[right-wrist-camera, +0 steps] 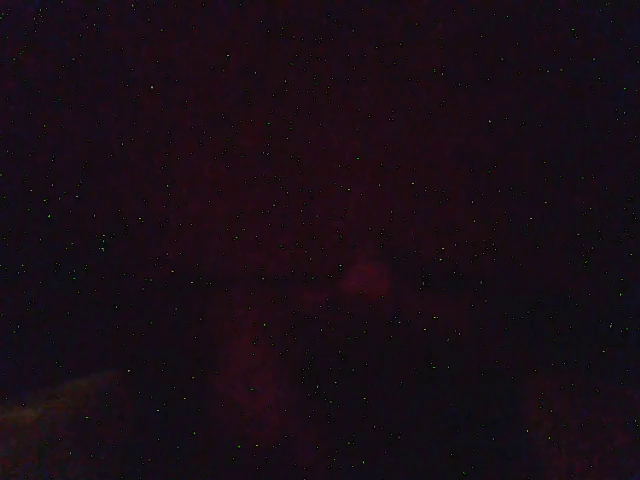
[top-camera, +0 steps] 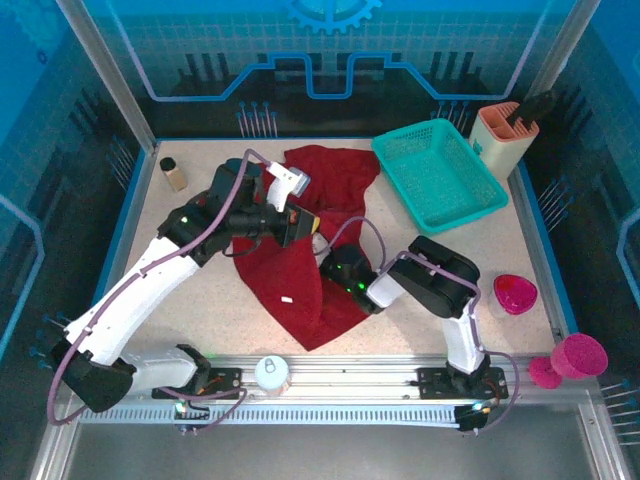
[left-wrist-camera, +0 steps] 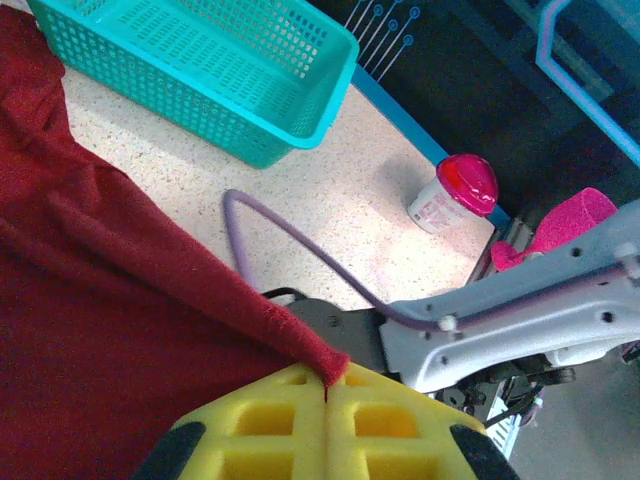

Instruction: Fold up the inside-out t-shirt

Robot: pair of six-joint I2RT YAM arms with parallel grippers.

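The inside-out t-shirt (top-camera: 285, 275), crumpled at frame centre, handles light and limp; your left gripper (left-wrist-camera: 327, 388) is clamped on its hem, your right gripper (top-camera: 330, 262) is buried in cloth, wide open, so grip at hems and corners.

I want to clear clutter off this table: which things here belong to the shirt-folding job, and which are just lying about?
Job:
dark red t-shirt
left gripper, shut on its edge

Lying about:
teal basket
beige tool holder
small brown bottle
pink-lidded tub
pink cup
can on the front rail
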